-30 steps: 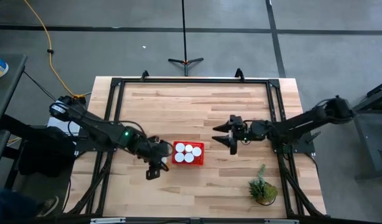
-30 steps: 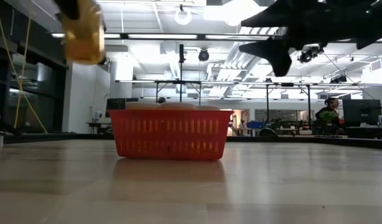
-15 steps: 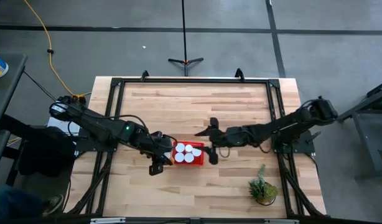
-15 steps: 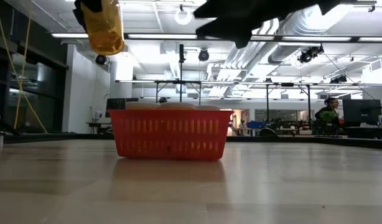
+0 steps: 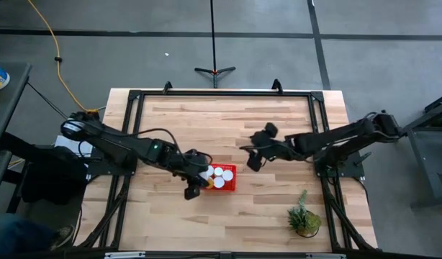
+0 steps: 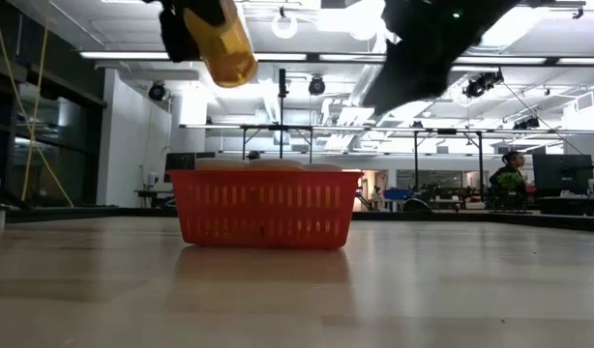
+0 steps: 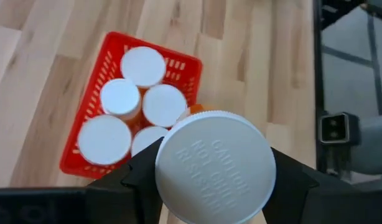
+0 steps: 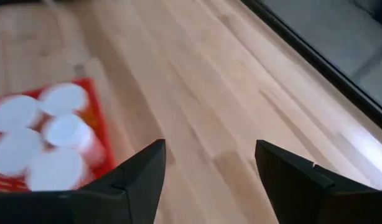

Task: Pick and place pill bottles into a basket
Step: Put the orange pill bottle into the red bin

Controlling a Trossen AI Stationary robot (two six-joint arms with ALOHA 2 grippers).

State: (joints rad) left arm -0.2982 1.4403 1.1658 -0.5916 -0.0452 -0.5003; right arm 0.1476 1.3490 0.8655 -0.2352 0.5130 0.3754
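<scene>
Left end effector, white-capped amber bottle

The red basket sits near the table's middle, toward the front edge, its floor mostly filled by white-capped pill bottles, with little room left at the side nearest the left gripper, which hangs over that rim holding a bottle. The right gripper hovers beside the basket's right. A potted plant occupies the front right corner.
</scene>
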